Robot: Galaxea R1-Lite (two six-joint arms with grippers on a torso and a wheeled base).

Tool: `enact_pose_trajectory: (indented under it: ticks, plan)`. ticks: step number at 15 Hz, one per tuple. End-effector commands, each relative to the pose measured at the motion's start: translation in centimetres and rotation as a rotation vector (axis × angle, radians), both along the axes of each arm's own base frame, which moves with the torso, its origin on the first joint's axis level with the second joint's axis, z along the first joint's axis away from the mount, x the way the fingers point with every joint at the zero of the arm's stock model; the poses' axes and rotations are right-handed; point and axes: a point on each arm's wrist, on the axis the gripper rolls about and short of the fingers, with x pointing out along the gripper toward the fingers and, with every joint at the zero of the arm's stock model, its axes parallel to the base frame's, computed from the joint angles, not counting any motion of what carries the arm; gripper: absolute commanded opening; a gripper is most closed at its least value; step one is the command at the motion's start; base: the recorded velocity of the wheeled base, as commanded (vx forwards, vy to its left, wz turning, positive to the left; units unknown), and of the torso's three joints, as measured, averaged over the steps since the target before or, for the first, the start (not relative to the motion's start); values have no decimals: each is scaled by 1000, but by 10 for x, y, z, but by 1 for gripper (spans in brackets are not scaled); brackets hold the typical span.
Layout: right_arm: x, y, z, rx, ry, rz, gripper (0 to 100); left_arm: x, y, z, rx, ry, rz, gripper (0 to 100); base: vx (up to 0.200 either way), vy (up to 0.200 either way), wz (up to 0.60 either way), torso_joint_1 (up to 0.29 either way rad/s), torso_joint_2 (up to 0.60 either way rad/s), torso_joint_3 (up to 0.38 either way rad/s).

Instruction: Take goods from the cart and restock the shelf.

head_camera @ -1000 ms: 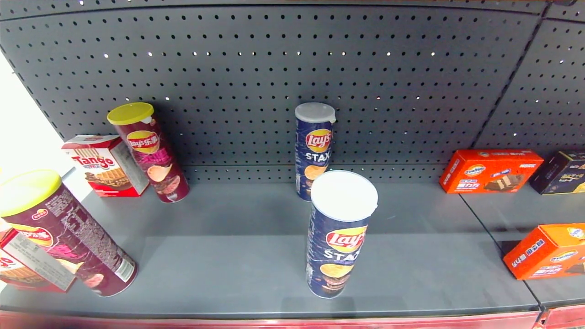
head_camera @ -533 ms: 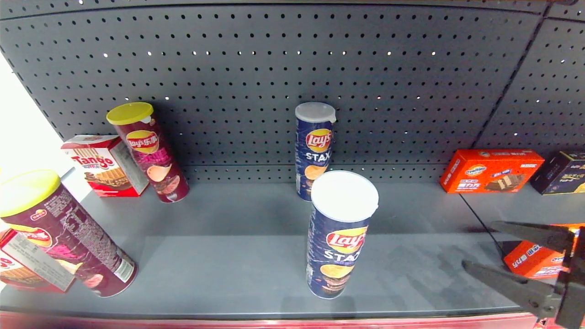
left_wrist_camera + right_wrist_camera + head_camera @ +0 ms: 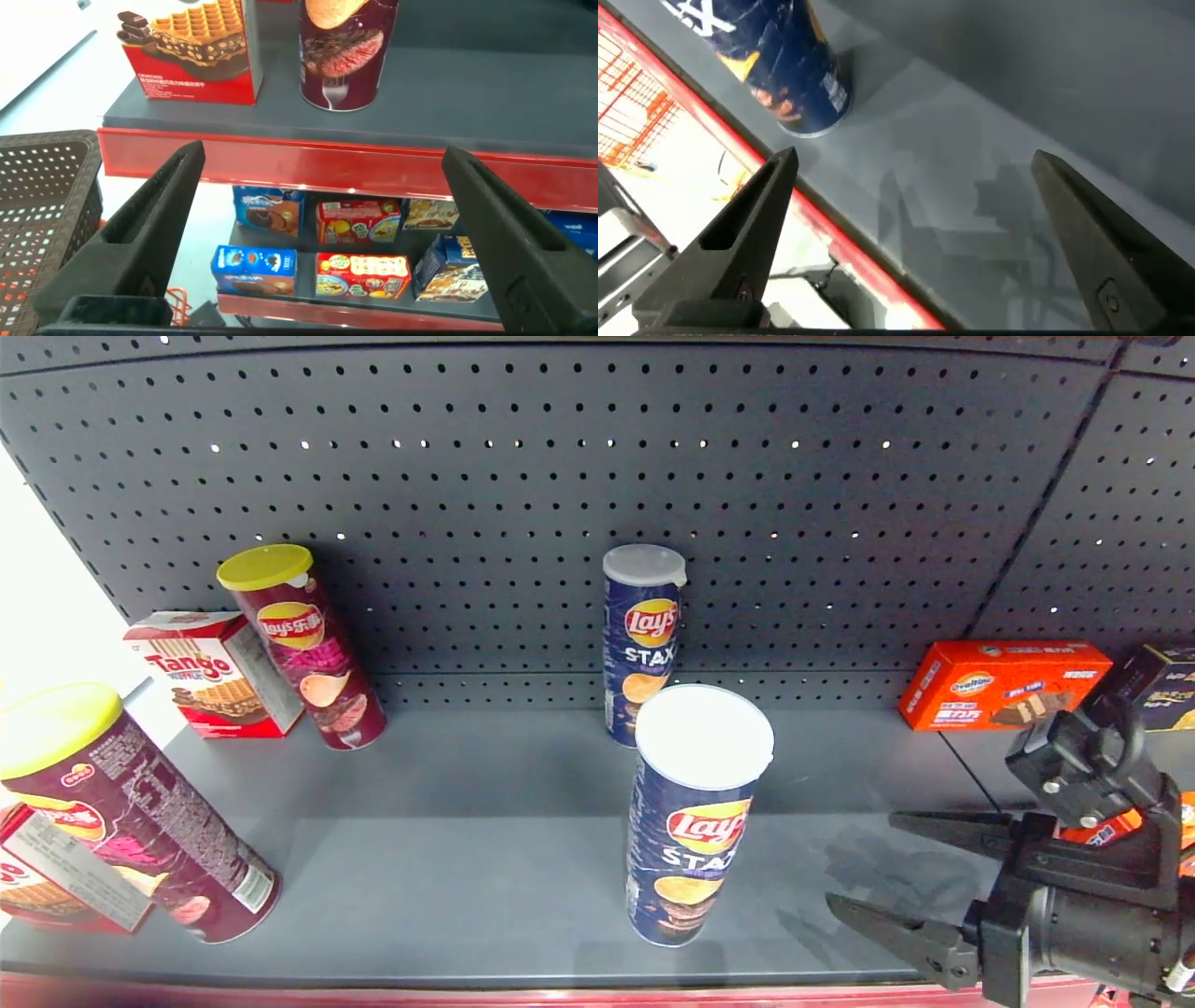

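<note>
On the grey shelf [image 3: 485,840] a blue crisp can [image 3: 695,812] stands near the front edge, with a second blue can [image 3: 642,644] behind it by the pegboard. My right gripper [image 3: 864,863] hangs open and empty just right of the front can, above the shelf's front edge. In the right wrist view that gripper [image 3: 915,161] is over bare shelf, with the blue can's base [image 3: 780,61] off to one side. My left gripper [image 3: 322,154] is open and empty below the shelf's red front edge [image 3: 280,159], facing a maroon can [image 3: 341,51] and a red wafer box [image 3: 192,47].
Two maroon cans with yellow lids [image 3: 303,649] [image 3: 131,812] and two red wafer boxes [image 3: 215,672] stand at the shelf's left. Two orange boxes [image 3: 1004,683] and a dark box [image 3: 1153,686] sit at the right. A black basket [image 3: 42,205] and lower-shelf boxes [image 3: 360,247] lie below.
My right gripper has come into the head view from the lower right and moved left toward the front blue can, staying open. The goods on the shelf have not moved.
</note>
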Motion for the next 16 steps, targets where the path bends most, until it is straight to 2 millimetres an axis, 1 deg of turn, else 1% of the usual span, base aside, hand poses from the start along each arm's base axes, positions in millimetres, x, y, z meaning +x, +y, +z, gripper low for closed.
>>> enact_pose_trajectory:
  ticks: [1,2,4,7,9,15,16]
  plan:
    - [7,9,-11,-29,38,13,100,0,0,0,-1,1,0,100,0,0,0,0,0,0]
    - [11,18,-14,-36,46,35,100,0,0,0,-1,1,0,100,0,0,0,0,0,0]
    - [13,23,-17,-47,57,51,100,0,0,0,-1,1,-2,100,0,0,0,0,0,0]
    - [26,35,-15,-45,53,54,100,0,0,0,-1,1,-2,100,0,0,0,0,0,0]
    - [32,40,-14,-48,53,48,100,0,0,0,-2,1,0,100,0,0,0,0,0,0]
    - [40,46,-16,-56,56,42,100,0,0,0,-4,1,0,100,0,0,0,0,0,0]
    - [44,49,-16,-58,58,40,100,0,0,0,-4,1,0,100,0,0,0,0,0,0]
